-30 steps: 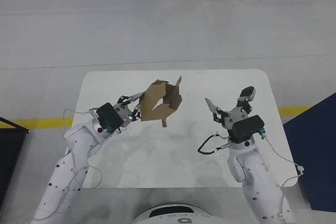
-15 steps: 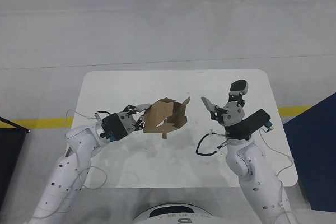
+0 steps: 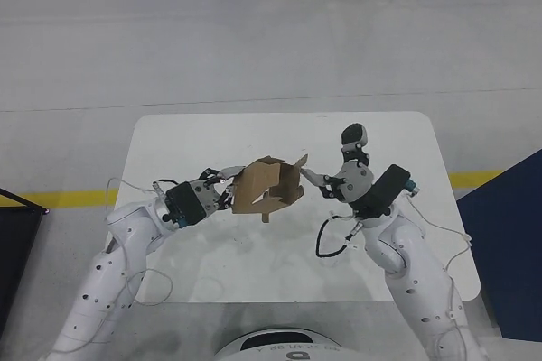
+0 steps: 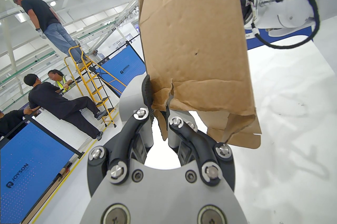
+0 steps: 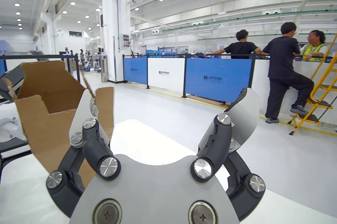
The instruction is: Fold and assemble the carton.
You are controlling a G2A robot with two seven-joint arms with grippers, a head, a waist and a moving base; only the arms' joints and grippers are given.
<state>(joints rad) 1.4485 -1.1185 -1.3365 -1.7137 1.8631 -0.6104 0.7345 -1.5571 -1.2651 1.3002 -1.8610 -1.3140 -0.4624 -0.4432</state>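
A worn brown carton (image 3: pixel 267 185) hangs half-opened above the middle of the white table (image 3: pixel 253 262), its flaps loose and its open end towards the right arm. My left gripper (image 3: pixel 226 192) is shut on a torn flap at the carton's left side; in the left wrist view the gripper (image 4: pixel 159 109) pinches that ragged edge of the carton (image 4: pixel 194 38). My right gripper (image 3: pixel 331 159) stands open just right of the carton. In the right wrist view one finger (image 5: pixel 84 106) overlaps a flap of the carton (image 5: pixel 44 109); the other finger (image 5: pixel 244 106) is free.
The table's far edge (image 3: pixel 280 115) lies just behind the carton. A black cable (image 3: pixel 330 239) loops beside the right arm. A dark blue panel (image 3: pixel 515 235) stands off the table's right side. Bare tabletop lies in front of both arms.
The right arm has swung left and forward, bringing its open gripper up to the carton. The left gripper lowered and turned the carton a second ago, then held still.
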